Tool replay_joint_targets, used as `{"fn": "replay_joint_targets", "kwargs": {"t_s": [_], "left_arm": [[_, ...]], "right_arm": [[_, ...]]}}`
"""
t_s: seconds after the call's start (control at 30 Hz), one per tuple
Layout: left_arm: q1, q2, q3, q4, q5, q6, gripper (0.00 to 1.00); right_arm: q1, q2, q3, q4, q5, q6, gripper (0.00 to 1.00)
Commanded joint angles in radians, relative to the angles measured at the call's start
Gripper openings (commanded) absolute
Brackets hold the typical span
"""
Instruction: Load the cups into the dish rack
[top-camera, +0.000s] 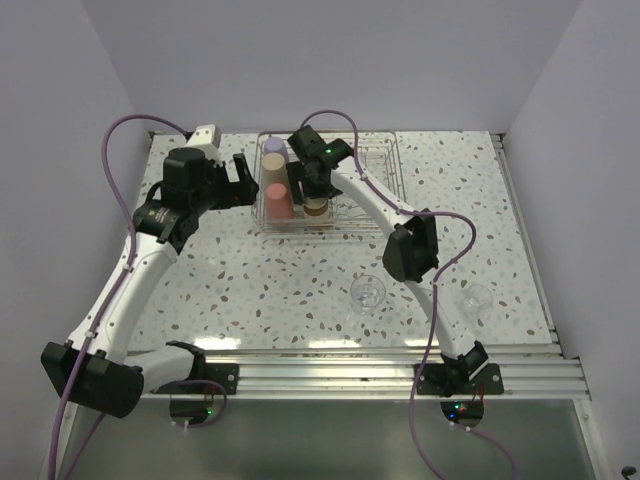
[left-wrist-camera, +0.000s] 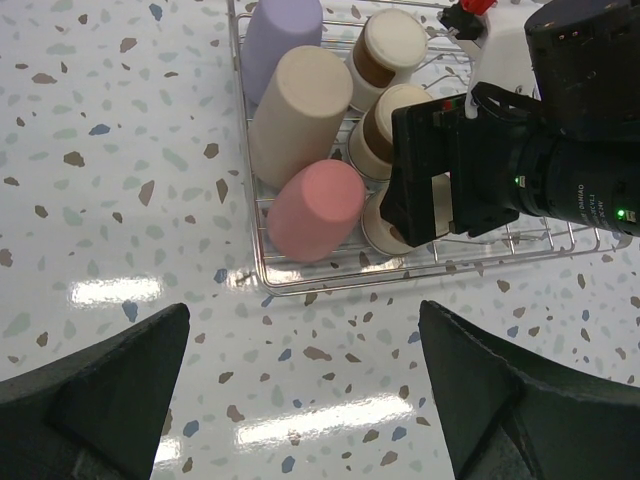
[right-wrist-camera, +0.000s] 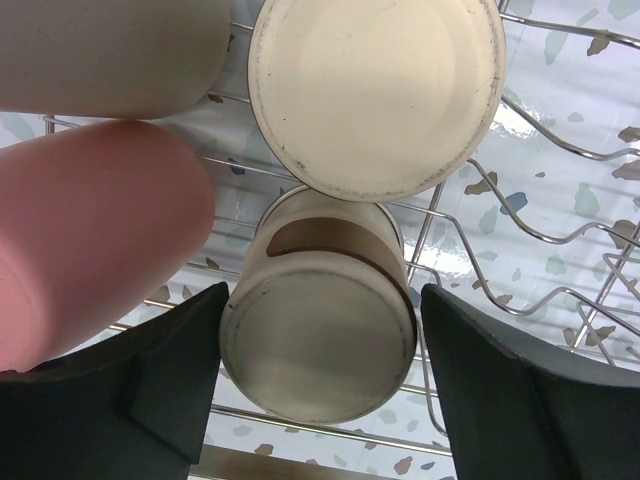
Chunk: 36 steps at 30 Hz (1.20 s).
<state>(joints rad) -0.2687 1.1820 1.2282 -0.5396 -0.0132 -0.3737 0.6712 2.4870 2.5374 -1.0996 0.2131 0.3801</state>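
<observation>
Cream cup (right-wrist-camera: 315, 350) sits base-up in the dish rack (left-wrist-camera: 330, 288), with the right tool (right-wrist-camera: 322, 300) spread astride it. Left tool (left-wrist-camera: 300, 400) gapes wide over the tabletop (top-camera: 250, 280). Risk: on an off-axis lift, a finger may snag the cup and tip it against the red cup (left-wrist-camera: 315, 210). Clear cup (top-camera: 368, 293) stands outside the rack, and its transparency may spoil a grasp.

Two arms (top-camera: 140, 285) are recorded with white shells, black joint housings (top-camera: 410, 250), a lavender cable (top-camera: 140, 118) looped along each, small green lights (top-camera: 327, 152) lit, and matte black wedge fingers on the left gripper (left-wrist-camera: 305, 320).
</observation>
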Motion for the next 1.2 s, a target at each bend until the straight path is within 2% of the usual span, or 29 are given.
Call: {"fn": "replay_joint_targets", "kwargs": {"t_s": [0.0, 0.13, 0.33, 0.47, 0.6, 0.73, 0.93, 1.03, 1.17], "left_arm": [[0.003, 0.002, 0.036, 0.05, 0.009, 0.015, 1.0], [0.003, 0.001, 0.048, 0.038, 0.009, 0.012, 1.0], [0.003, -0.007, 0.077, 0.012, 0.009, 0.01, 0.99], [0.003, -0.007, 0.089, -0.011, 0.039, 0.002, 0.99], [-0.001, -0.007, 0.115, -0.052, 0.055, 0.004, 0.99], [-0.036, 0.025, 0.166, -0.111, 0.073, 0.038, 0.98], [-0.246, 0.105, 0.215, -0.181, 0.016, 0.044, 0.98], [-0.328, 0.136, 0.208, -0.188, 0.016, 0.018, 0.97], [-0.435, 0.175, 0.189, -0.175, 0.045, 0.021, 0.96]], "right_arm": [[0.002, -0.065, 0.009, 0.001, -0.015, -0.009, 0.82], [0.002, -0.071, 0.018, 0.006, -0.027, -0.006, 0.95], [0.002, -0.112, 0.032, 0.006, -0.031, 0.002, 0.96], [0.001, -0.218, 0.011, 0.007, -0.038, 0.012, 0.98], [0.001, -0.391, -0.127, 0.066, -0.038, 0.016, 0.98], [-0.018, -0.567, -0.337, 0.115, -0.046, 0.011, 0.98], [-0.068, -0.848, -0.639, 0.141, -0.018, 0.0, 0.98], [-0.09, -0.968, -0.739, 0.155, -0.003, -0.02, 0.98], [-0.12, -1.051, -0.779, 0.115, 0.016, -0.027, 0.98]]}}
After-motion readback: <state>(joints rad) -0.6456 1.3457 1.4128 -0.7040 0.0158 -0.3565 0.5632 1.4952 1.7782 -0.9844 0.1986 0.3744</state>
